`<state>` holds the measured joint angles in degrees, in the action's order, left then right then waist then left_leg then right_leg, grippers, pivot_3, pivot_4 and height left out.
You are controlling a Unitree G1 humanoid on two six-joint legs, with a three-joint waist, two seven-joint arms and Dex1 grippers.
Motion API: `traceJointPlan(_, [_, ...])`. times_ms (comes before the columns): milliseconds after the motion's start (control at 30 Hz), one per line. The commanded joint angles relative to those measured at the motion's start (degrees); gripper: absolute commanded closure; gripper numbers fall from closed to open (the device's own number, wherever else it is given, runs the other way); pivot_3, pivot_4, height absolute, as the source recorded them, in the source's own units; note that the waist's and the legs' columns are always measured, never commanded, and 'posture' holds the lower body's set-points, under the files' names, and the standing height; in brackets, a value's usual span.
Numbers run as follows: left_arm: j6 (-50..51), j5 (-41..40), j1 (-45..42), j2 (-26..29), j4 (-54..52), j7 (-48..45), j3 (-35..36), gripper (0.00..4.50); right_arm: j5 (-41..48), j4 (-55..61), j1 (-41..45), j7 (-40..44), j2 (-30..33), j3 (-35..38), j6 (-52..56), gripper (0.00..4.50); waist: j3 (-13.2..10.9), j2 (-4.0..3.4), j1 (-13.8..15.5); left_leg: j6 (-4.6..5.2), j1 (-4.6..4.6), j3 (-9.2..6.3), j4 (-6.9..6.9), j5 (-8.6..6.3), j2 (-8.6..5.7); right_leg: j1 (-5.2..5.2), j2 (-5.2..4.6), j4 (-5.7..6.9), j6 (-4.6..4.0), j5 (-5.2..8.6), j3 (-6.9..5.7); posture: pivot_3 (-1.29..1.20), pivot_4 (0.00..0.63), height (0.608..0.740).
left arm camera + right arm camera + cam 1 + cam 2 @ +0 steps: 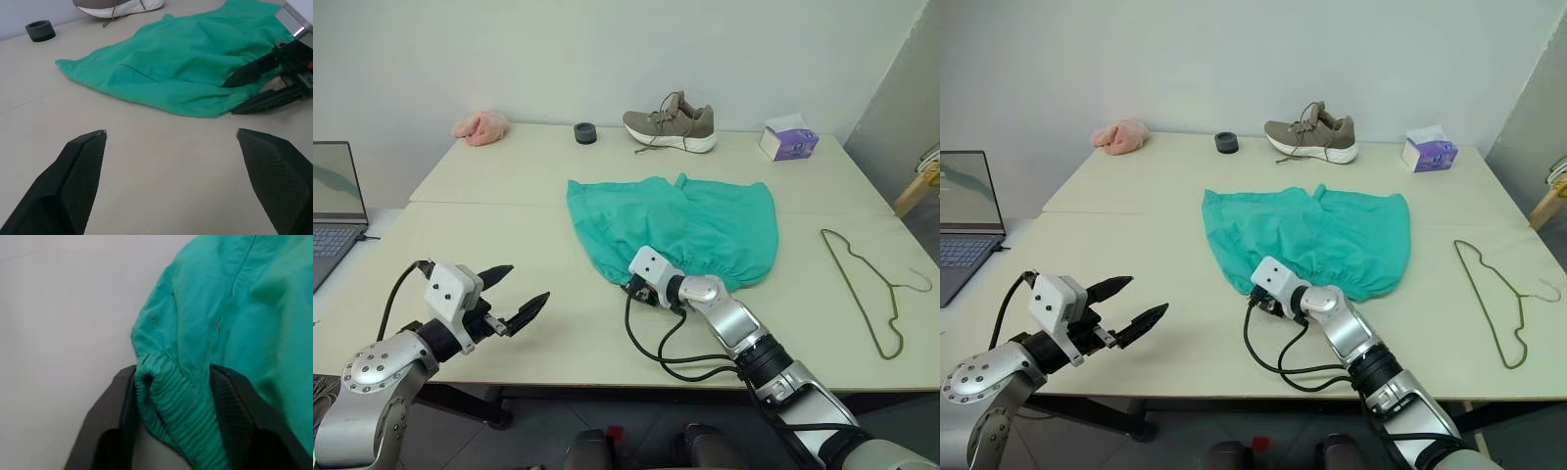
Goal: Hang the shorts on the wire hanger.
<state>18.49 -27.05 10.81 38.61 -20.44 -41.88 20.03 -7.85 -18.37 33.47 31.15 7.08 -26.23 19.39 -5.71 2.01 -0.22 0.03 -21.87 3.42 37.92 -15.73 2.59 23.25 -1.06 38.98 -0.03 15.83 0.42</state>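
Note:
The teal-green shorts [675, 225] lie spread flat in the middle of the table, gathered waistband [171, 406] toward me. My right gripper [632, 287] sits at the near left corner of the shorts. In the right wrist view its two dark fingers [122, 396] straddle the bunched waistband, still closing on it. My left gripper [528, 282] hovers open over bare table, well left of the shorts, with nothing between its fingers [80, 161]. The thin olive wire hanger [867, 284] lies flat near the table's right edge, apart from both grippers.
Along the far edge stand a grey-brown shoe [671, 125], a purple tissue box [788, 137], a small black ring [585, 132] and a pink cloth [480, 127]. An open laptop [333, 206] sits on a separate surface at the left.

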Motion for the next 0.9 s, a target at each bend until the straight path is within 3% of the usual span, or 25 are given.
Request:
traceJointPlan(33, [-0.51, 0.44, -1.34, 0.02, -2.17, 0.19, -0.91, 0.0, -0.94, 1.76, -0.25, -0.37, 0.72, 0.83, -0.74, 3.42, 0.0, 0.0, -0.01, 0.0, 0.0, 0.0, 0.0, 0.0, 0.0, 0.0, 0.0, 0.0, 0.0, 0.0, 0.0, 0.02, 0.089, 0.74])
traceJointPlan(133, [-0.72, 0.86, -2.24, -0.23, -1.81, 0.37, -1.89, 0.0, -1.45, 3.38, -0.36, -0.5, 1.27, 0.9, -1.7, 4.47, 0.0, 0.0, -0.07, 0.0, 0.0, 0.0, 0.0, 0.0, 0.0, 0.0, 0.0, 0.0, 0.0, 0.0, 0.0, 0.01, 0.089, 0.74])
traceJointPlan(333, [-5.63, 5.75, -7.03, 0.53, 2.57, 0.0, -4.15, 0.0, 2.66, 16.1, -2.15, 7.39, 6.35, 2.25, 2.33, 4.49, -0.09, -0.12, -0.3, 0.0, -0.03, 0.02, 0.0, 0.0, -0.01, 0.02, 0.0, -0.02, 0.01, 0.0, 0.01, -0.02, 0.089, 0.74])
traceJointPlan(600, [-16.22, 13.87, -14.7, 1.23, 10.98, -1.59, -8.62, 0.0, 10.78, 37.16, -6.18, 21.04, 20.46, 5.31, 10.75, 4.49, -0.33, -0.2, -1.17, -0.05, -0.07, -0.01, -0.01, -0.04, -0.02, 0.02, -0.01, -0.07, 0.02, 0.01, -0.04, -0.06, 0.096, 0.74])
traceJointPlan(900, [-30.51, 24.07, -24.42, 1.0, 27.28, -0.68, -15.17, 0.0, 21.09, 50.98, -5.95, 23.61, 25.03, 9.92, 21.76, 4.49, -0.52, -0.13, -3.09, -0.05, -0.06, -0.01, -0.01, -0.04, 0.03, 0.03, 0.04, -0.04, 0.03, 0.0, -0.04, -0.13, 0.1, 0.74])
